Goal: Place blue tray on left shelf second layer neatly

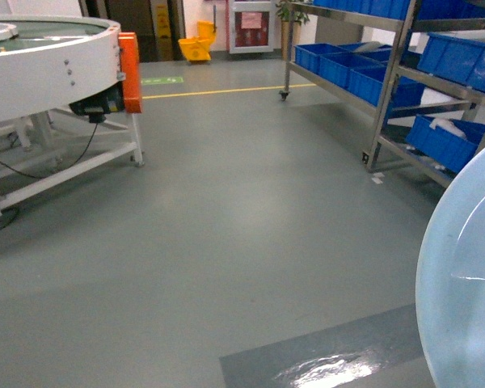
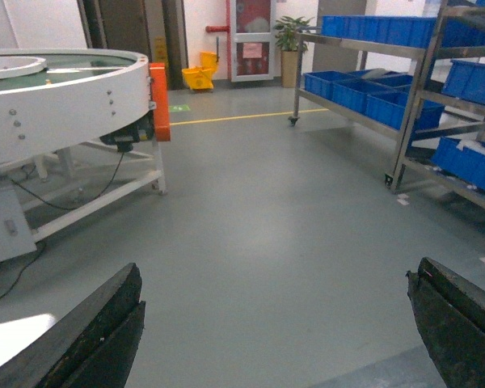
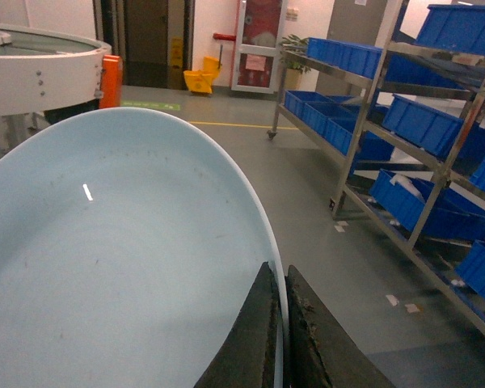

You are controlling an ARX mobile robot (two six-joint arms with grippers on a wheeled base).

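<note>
White round machine table, yellow mop bucket, blue crates, potted plant.

My blue tray is cut off by the right and bottom edges of the head view; only a curved part shows. In the right wrist view it runs off the left and bottom edges, and my right pincer covers part of its rim. My left pincer shows only two dark fingers, cut by the bottom edge. The steel shelf runs off the right edge. The white object in one blue bin is too blurred to name.
</note>
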